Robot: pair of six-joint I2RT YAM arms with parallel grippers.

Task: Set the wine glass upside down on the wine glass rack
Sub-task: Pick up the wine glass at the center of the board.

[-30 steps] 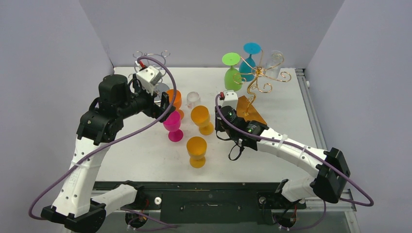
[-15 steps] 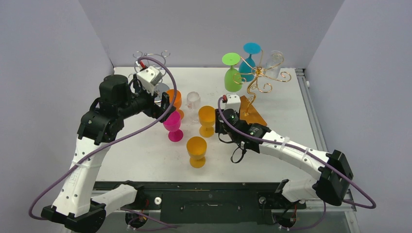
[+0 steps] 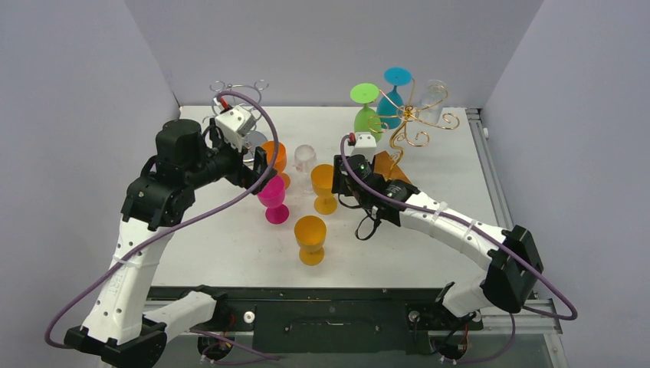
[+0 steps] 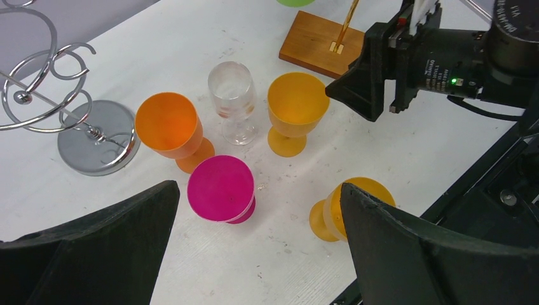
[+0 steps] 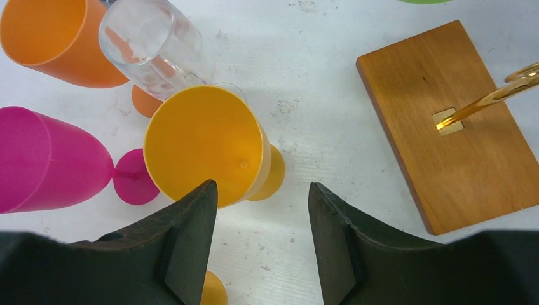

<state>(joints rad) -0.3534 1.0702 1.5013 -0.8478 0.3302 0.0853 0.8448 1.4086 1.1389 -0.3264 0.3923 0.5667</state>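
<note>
One amber wine glass (image 5: 203,146) stands just in front of the right claw (image 5: 262,203).

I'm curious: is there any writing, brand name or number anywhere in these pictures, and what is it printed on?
Small white print, several lines, on the right arm's black wrist housing: too small and blurred to read.
White lettering on the round black joint housing at the top right corner of the left wrist view: cut off and blurred, unreadable.
No words or numbers show on the pink glass, the other glasses or the wooden base.
</note>
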